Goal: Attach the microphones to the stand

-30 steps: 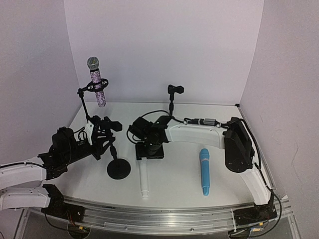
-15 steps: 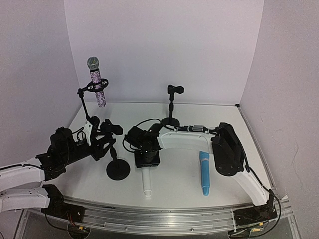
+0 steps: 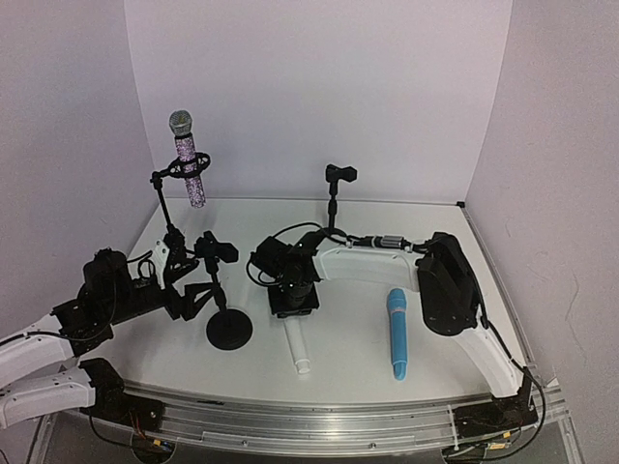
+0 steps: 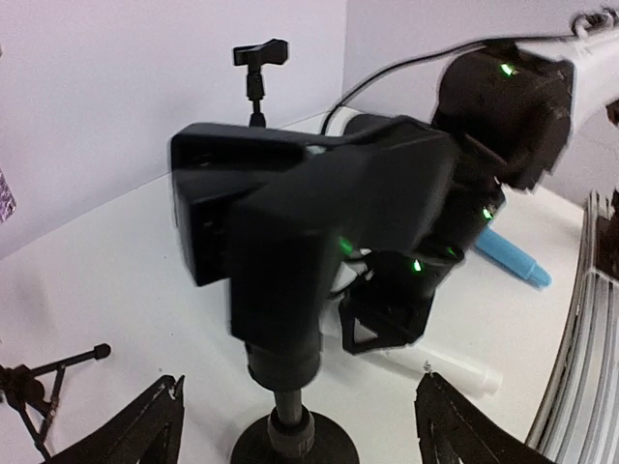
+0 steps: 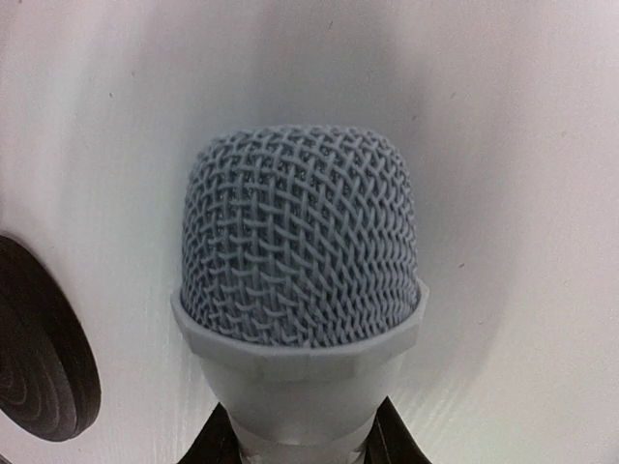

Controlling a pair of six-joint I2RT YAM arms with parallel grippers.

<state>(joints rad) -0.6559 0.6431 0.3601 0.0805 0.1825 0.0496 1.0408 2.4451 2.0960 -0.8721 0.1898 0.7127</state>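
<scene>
A white plastic microphone point(image 5: 295, 372) with a grey mesh head was pinched at its neck by the dark tool point(image 5: 302, 447). A round black base point(image 5: 34, 348) lay left on the white bench point(image 5: 513, 145).

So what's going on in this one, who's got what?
The right pincer is closed on the white microphone, just below its mesh head. The left pincer is open, with its fingers on either side of the near stand and not gripping it; that stand's clip is empty. The purple microphone already sits in the left stand. The blue microphone lies untouched on the table, and the back stand is empty too.
</scene>
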